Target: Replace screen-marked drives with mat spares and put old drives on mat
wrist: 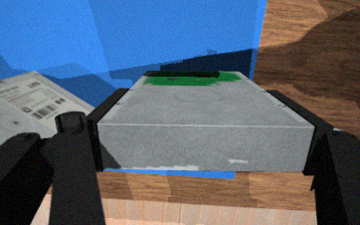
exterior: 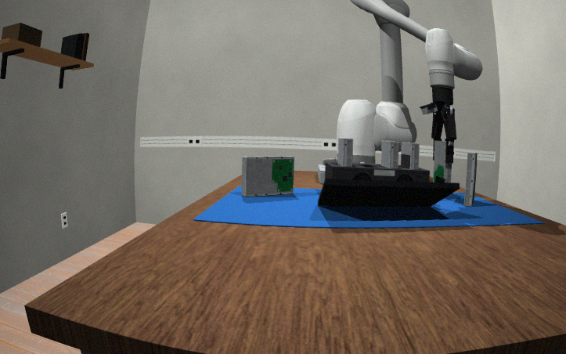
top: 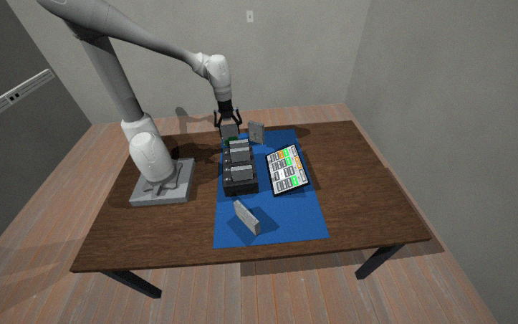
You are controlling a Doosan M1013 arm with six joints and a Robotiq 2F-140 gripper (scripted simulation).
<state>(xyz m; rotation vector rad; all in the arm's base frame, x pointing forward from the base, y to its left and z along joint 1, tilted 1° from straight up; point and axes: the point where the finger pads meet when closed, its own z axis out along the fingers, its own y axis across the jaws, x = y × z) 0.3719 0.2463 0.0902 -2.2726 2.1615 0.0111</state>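
Observation:
My gripper [top: 230, 129] [exterior: 444, 151] [wrist: 196, 106] is shut on a grey drive [top: 229, 132] [exterior: 439, 153] [wrist: 195, 107], green board end down, low by the far end of the dock. Whether it touches the mat [top: 293, 225] [exterior: 228, 213] [wrist: 180, 30] is unclear. The black dock [top: 240, 188] [exterior: 342, 171] holds three drives, with a gap between the nearest one [top: 241, 173] [exterior: 345, 151] and the other two. One loose drive [top: 256, 132] [exterior: 470, 179] [wrist: 23, 112] stands beside the held one. Another [top: 246, 218] [exterior: 257, 176] stands on the near part of the mat.
The tilted screen [top: 286, 169] [exterior: 386, 193] stands right of the dock in the top view, showing orange and green marks and one white slot. The robot's base [top: 162, 193] is left of the dock. The wooden table [top: 357, 193] surrounds the mat.

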